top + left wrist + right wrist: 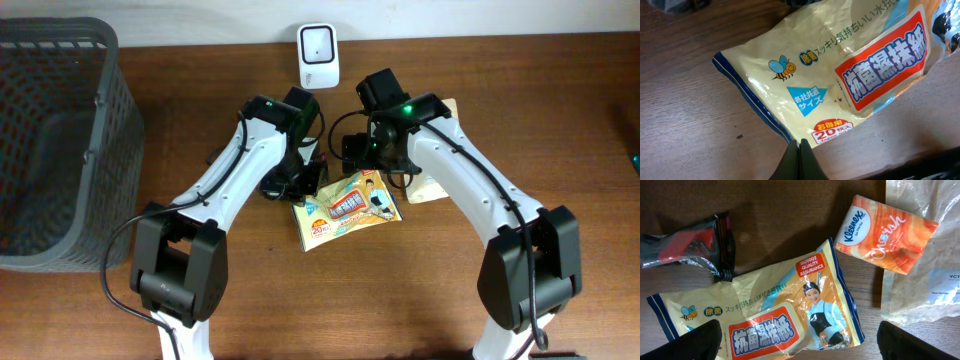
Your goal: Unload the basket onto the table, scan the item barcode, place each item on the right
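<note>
surface: dark brown wood table (200,90) | back: pale wall (480,15) | left: grey mesh basket (50,150) | light: even

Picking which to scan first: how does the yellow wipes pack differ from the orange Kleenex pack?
The wipes pack is pale yellow with a red label; the Kleenex pack is orange with white lettering. The wipes pack is a larger, flat, crinkled pouch; the Kleenex pack is a compact block. Both lie flat with no barcode showing.
</note>
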Robot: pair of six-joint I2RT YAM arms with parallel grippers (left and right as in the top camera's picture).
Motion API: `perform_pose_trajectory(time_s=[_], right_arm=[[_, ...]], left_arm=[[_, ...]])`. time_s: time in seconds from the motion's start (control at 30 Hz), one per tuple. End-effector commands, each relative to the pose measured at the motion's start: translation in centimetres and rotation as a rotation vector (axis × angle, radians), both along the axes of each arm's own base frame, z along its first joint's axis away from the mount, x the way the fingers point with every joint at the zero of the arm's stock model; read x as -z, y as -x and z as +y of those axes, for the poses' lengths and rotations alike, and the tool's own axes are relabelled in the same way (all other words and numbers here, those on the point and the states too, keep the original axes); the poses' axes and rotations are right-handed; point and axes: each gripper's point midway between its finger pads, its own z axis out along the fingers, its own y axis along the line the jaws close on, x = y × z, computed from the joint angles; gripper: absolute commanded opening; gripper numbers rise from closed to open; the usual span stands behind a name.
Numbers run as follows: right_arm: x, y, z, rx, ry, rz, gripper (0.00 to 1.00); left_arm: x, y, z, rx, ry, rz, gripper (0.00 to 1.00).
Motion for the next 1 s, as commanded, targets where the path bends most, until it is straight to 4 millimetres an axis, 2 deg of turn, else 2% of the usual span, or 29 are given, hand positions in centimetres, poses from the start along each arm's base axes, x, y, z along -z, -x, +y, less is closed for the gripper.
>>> perform_pose_trajectory(time_s=[0.0, 0.97], right_arm=[[0.02, -0.38, -0.42, 0.008, 0.018, -0.009, 0.99], [0.02, -0.39, -0.41, 0.008, 0.017, -0.009, 0.98]], left_arm=[[0.0, 0.05, -0.22, -0.011, 0.014, 0.004, 0.0], [0.0, -0.02, -0.26, -0.011, 0.016, 0.001, 0.04]])
